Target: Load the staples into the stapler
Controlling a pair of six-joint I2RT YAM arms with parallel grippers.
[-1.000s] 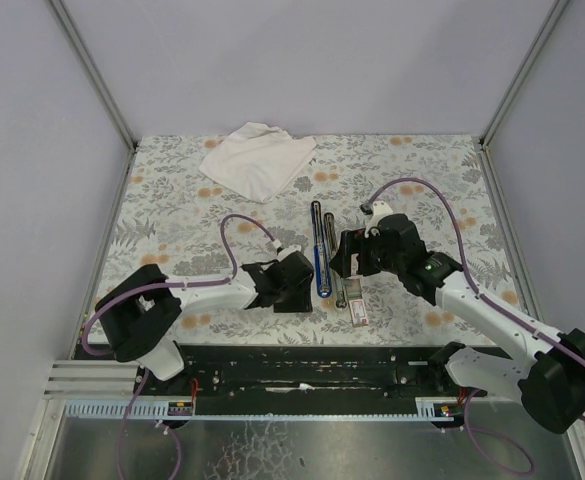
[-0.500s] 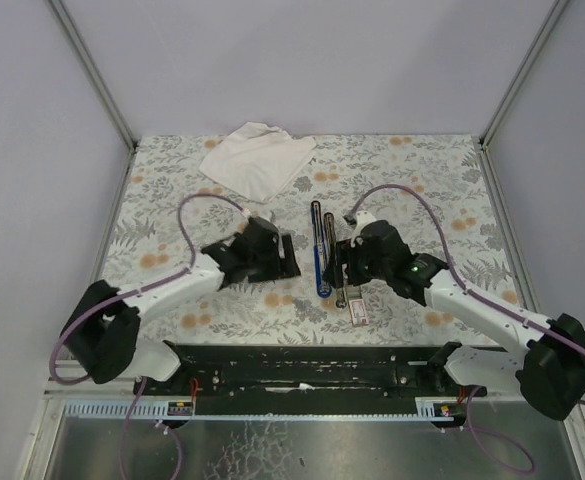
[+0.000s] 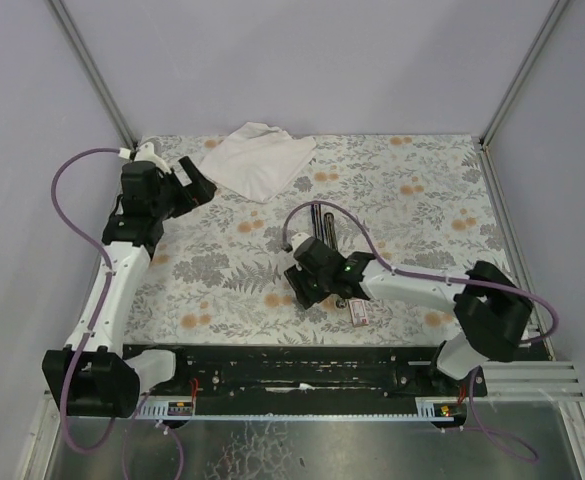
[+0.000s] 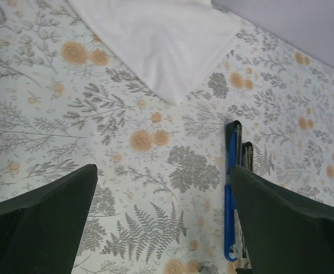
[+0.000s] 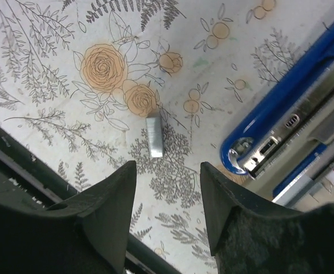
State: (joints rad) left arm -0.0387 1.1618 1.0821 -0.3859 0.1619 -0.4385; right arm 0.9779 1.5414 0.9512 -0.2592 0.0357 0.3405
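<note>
A short silvery strip of staples [image 5: 154,135] lies loose on the flowered cloth, just ahead of my right gripper [image 5: 168,165]. That gripper is open, empty and low over the table. To its right is the near end of the blue stapler [image 5: 286,105], opened flat with its metal channel showing. In the top view the right gripper [image 3: 300,292] hides the stapler's near end; the stapler's far end [image 3: 317,220] shows behind it. The pink-red labelled staple box [image 3: 358,313] lies right of the gripper. My left gripper [image 3: 198,184] is raised at the far left, wide open [image 4: 163,168] and empty.
A white cloth [image 3: 257,158] lies crumpled at the back of the table, just right of the left gripper, and also shows in the left wrist view as the white cloth [image 4: 161,40]. A black rail [image 3: 302,365] runs along the near edge. Grey walls close in the sides.
The left arm swung from the table's middle to the far left back, its jaws opening wide. The right gripper moved left and nearer, past the stapler's near end, jaws narrowing.
</note>
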